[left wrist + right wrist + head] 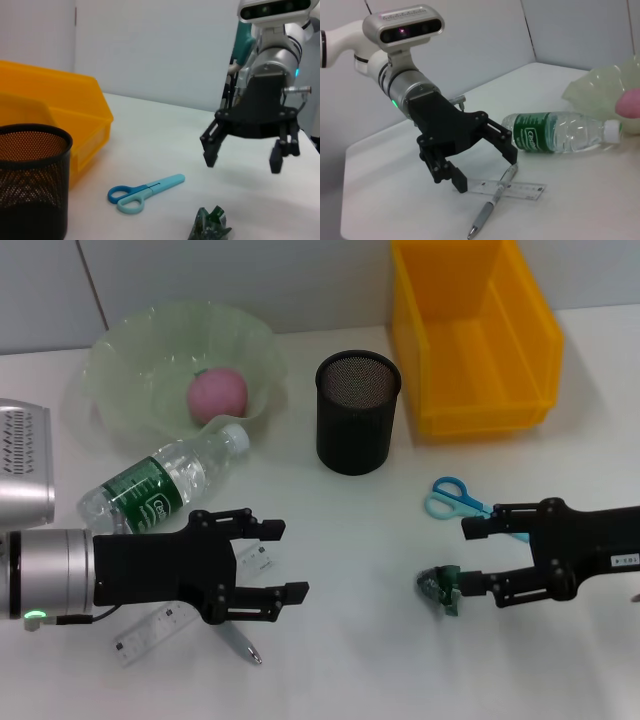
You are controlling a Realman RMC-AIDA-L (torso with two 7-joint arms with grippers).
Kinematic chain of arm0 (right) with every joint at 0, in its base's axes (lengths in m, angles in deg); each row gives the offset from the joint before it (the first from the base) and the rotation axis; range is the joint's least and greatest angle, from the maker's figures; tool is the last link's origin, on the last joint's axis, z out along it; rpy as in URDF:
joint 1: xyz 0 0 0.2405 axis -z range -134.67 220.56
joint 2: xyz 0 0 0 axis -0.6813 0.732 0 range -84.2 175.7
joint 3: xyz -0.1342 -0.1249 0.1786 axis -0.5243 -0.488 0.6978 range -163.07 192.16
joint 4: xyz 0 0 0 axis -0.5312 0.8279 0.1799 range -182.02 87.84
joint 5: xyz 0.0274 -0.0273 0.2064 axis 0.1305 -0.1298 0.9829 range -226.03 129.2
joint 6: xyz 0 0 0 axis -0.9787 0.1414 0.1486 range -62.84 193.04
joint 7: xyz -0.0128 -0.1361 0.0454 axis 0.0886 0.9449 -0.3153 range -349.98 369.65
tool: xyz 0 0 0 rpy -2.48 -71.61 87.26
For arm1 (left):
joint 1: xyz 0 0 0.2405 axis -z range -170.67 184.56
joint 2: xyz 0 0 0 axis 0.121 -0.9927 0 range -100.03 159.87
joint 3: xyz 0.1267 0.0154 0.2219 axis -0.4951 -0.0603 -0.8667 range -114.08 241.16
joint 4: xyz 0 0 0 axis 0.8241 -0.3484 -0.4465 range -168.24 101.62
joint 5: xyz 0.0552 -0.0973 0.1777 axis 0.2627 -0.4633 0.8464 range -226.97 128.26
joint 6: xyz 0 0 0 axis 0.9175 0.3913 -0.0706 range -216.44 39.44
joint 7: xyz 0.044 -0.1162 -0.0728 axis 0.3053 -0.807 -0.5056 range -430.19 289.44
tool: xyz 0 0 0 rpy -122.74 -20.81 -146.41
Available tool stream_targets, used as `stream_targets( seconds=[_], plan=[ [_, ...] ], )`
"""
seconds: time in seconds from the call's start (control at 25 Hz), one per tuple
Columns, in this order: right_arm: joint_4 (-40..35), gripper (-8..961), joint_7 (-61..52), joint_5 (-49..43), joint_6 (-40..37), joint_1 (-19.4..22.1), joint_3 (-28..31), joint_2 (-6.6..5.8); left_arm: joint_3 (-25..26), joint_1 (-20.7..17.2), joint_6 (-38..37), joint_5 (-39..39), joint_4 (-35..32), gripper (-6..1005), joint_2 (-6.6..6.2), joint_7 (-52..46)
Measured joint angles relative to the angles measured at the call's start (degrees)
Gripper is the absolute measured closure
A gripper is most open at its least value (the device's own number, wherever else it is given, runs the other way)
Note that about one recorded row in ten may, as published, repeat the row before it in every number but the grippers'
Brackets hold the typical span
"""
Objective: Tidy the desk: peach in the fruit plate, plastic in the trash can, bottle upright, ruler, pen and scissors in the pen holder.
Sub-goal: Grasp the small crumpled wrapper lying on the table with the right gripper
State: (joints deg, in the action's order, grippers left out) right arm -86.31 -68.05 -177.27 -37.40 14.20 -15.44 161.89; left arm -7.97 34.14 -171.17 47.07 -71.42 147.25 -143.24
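Observation:
The pink peach [218, 392] lies in the pale green fruit plate [130, 360]. A water bottle [165, 480] lies on its side in front of the plate. My left gripper [288, 560] is open, just above the ruler [150, 635] and the pen [240, 645] that crosses it; the right wrist view shows this gripper [486, 170] over the pen [492, 205] and ruler [520, 189]. My right gripper [468, 557] is open, its fingertips beside the crumpled green plastic [440, 587] and close to the blue scissors [455, 500]. The black mesh pen holder [358, 412] stands mid-table.
A yellow bin [470, 335] stands at the back right, next to the pen holder. My left wrist camera sits at the left edge. One end of the clear ruler lies under the left gripper.

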Motion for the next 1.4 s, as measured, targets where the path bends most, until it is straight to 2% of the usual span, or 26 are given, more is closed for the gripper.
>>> stream_targets(
  seconds=[0.12, 0.44, 0.64, 0.88, 1.12, 1.4],
  plan=[
    [-3.50, 260, -5.12, 0.00, -0.18, -0.99, -1.70, 0.20, 0.41, -0.09, -0.03, 0.00, -0.02, 199, 0.01, 0.34],
    [-22.50, 265, -33.93, -3.69, -1.27, -6.11, -16.50, 0.31, 1.46, 0.07, -0.30, 0.08, -0.13, 199, 0.06, 0.54],
    [-28.11, 268, -41.38, -7.47, -5.49, -9.25, -22.26, 0.16, 1.58, -0.14, -0.12, 0.07, -0.25, 199, -0.02, 0.37],
    [-28.96, 272, -41.85, -12.70, -6.54, -11.19, -29.84, 0.71, 1.93, -0.17, -0.09, 0.13, -0.34, 200, -0.12, 0.20],
    [-27.51, 276, -39.69, -16.02, -0.36, -11.84, -34.82, 2.33, 2.62, -0.15, -0.10, 0.23, -0.16, 200, -0.17, 0.05],
    [-21.37, 280, -38.14, -16.08, 7.01, -12.62, -42.42, 2.80, 2.87, -0.12, -0.11, 0.26, 0.00, 200, -0.17, -0.45]
  ],
)
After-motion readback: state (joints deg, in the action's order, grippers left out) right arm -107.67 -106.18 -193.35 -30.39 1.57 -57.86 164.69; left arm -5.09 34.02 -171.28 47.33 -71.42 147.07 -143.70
